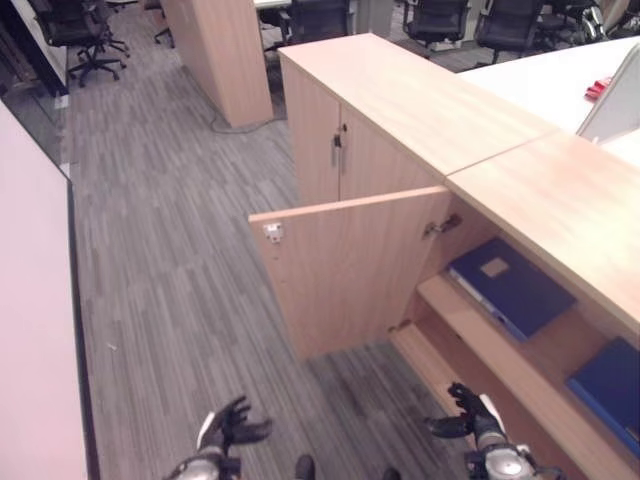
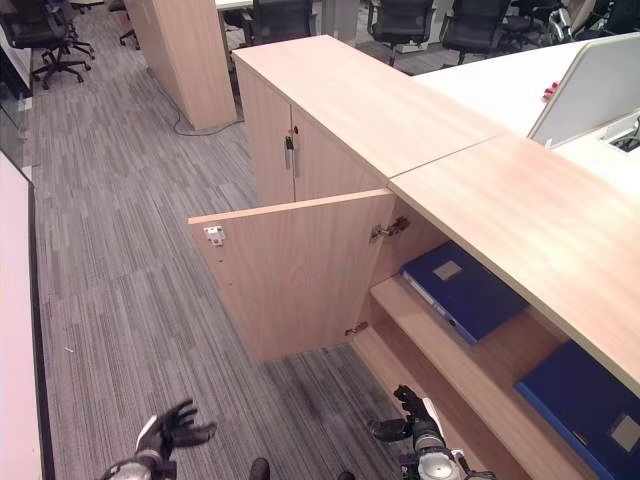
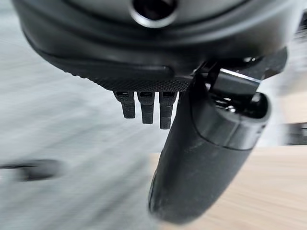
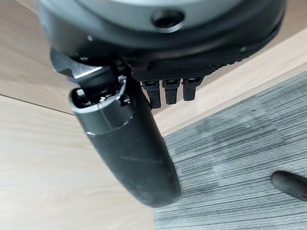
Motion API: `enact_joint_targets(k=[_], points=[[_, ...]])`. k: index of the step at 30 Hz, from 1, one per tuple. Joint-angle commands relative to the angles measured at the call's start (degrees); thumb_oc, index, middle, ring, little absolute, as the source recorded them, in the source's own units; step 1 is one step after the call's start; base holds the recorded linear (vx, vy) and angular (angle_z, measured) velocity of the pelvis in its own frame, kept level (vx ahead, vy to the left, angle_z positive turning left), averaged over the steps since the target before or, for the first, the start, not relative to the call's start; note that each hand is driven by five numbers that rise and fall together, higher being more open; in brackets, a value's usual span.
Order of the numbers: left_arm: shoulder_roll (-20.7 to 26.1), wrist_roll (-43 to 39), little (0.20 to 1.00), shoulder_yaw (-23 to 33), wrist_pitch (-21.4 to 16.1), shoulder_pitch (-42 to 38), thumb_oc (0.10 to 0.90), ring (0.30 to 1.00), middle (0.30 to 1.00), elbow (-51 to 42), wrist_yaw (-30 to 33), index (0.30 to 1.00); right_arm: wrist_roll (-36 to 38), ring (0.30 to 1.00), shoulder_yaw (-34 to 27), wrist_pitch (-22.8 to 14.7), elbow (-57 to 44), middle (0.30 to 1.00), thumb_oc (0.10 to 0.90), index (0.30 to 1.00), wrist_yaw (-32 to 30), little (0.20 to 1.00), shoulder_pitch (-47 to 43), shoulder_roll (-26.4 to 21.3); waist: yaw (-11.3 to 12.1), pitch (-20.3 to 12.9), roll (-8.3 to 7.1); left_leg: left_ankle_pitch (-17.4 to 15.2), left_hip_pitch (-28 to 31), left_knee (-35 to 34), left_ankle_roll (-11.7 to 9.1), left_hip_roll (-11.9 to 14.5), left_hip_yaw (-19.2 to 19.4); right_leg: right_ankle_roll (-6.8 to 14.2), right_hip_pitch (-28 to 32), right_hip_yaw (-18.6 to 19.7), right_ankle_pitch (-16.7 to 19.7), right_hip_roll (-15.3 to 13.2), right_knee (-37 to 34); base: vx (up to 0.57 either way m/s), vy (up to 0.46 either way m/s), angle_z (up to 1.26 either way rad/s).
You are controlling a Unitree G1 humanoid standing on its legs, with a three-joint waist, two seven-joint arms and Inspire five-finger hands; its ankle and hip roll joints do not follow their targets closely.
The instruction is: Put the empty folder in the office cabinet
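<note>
A low wooden office cabinet [image 1: 560, 200] stands at the right with its door [image 1: 345, 270] swung open toward me. A blue folder [image 1: 510, 285] lies flat on the upper shelf inside. A second blue folder [image 1: 610, 385] lies further right on the same shelf. My left hand [image 1: 232, 425] hangs low over the carpet, fingers spread and holding nothing. My right hand [image 1: 470, 412] is low beside the cabinet's bottom shelf [image 1: 440, 370], fingers relaxed and holding nothing. In the wrist views the left hand [image 3: 201, 153] and the right hand [image 4: 129, 143] show straight fingers with nothing in them.
Another cabinet [image 1: 340, 120] with shut doors adjoins the open one on the far side. A wooden cabinet [image 1: 225, 55] and several office chairs [image 1: 85, 30] stand at the back. A white desk [image 1: 550, 80] lies behind the cabinets. A pale wall [image 1: 30, 330] runs along the left.
</note>
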Motion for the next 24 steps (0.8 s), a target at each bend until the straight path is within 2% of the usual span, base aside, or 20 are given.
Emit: enact_joint_targets(k=[1,7,10,11,13,20,22,24], points=[[4.8,-5.9,0.900,2.5,-5.3,-11.1,0.800,0.900,0.900,6.7,2.6,0.900,-2.1,0.900,0.8,-5.0,-3.7,0.900,0.800,0.900,1.3,0.900,-2.8,-1.5,-0.3,-1.3,-0.24,-10.8,6.3,0.0,-1.3,-0.6,0.2,5.3,0.1,0.5,-1.8,-3.5,1.2,0.06,0.012,-0.23],[18.3,-14.3,0.900,8.3,-7.3,-28.0,0.800,0.900,0.900,9.8,6.1,0.900,-3.0,0.900,3.3,-5.5,-4.9,0.900,0.800,0.900,3.1,0.900,-1.6,-3.3,-3.4,-2.9,-0.02,-11.6,7.6,0.0,-1.6,0.0,2.2,5.9,-0.1,2.1,-1.6,-3.4,1.8,0.05,0.019,-0.17],[21.9,-16.4,0.900,8.0,-7.5,-32.8,0.800,0.900,0.900,11.6,5.6,0.900,-2.5,0.900,3.9,-5.4,-4.7,0.900,0.800,0.900,3.7,0.900,-1.8,-3.7,-4.0,-3.1,0.02,-11.7,7.7,0.0,-1.6,0.0,2.9,6.2,-0.8,2.8,-1.5,-3.5,2.3,0.01,0.035,-0.23],[24.5,-17.2,0.900,7.0,-7.6,-36.3,0.800,0.900,0.900,12.0,5.1,0.900,-2.2,0.900,4.3,-5.2,-4.3,0.900,0.800,0.900,4.4,0.900,-1.8,-4.0,-4.7,-3.4,0.31,-11.9,7.8,0.0,-1.5,0.0,3.5,6.6,-1.3,3.4,-1.3,-3.7,2.6,0.02,0.060,-0.16],[26.2,-17.4,0.900,5.8,-7.7,-39.1,0.800,0.900,0.900,12.1,4.6,0.900,-2.0,0.900,4.7,-5.0,-4.2,0.900,0.800,0.900,5.1,0.900,-1.8,-4.1,-5.2,-3.7,0.44,-12.0,7.8,0.0,-1.4,-0.1,4.1,6.9,-1.9,3.9,-1.1,-4.0,3.1,0.02,0.056,-0.21],[25.9,-13.6,0.900,0.6,-7.4,-43.9,0.800,0.900,0.900,12.3,3.9,0.900,-1.8,0.900,5.1,-4.7,-3.1,0.900,0.800,0.900,5.6,0.900,-2.5,-4.0,-6.3,-3.8,0.55,-12.0,7.6,0.0,-1.2,-0.5,5.0,7.5,-2.9,4.7,-0.4,-4.4,3.7,0.00,0.037,-0.13],[21.2,-11.8,0.900,-1.7,-7.3,-43.1,0.800,0.900,0.900,10.2,3.8,0.900,-2.1,0.900,4.6,-4.4,-2.4,0.900,0.800,0.900,5.2,0.900,-3.0,-3.5,-6.5,-3.7,0.11,-12.2,7.6,0.0,-0.9,-0.8,5.1,7.7,-3.3,4.8,-0.3,-4.7,3.9,0.00,0.038,0.04],[18.8,-11.4,0.900,-2.3,-7.2,-42.5,0.800,0.900,0.900,9.8,3.6,0.900,-2.3,0.900,4.5,-4.4,-2.6,0.900,0.800,0.900,5.0,0.900,-3.2,-3.4,-6.5,-3.6,-0.14,-12.2,7.6,0.0,-0.8,-0.8,5.1,7.7,-3.3,4.8,-0.3,-4.8,4.0,0.00,0.015,0.10]])
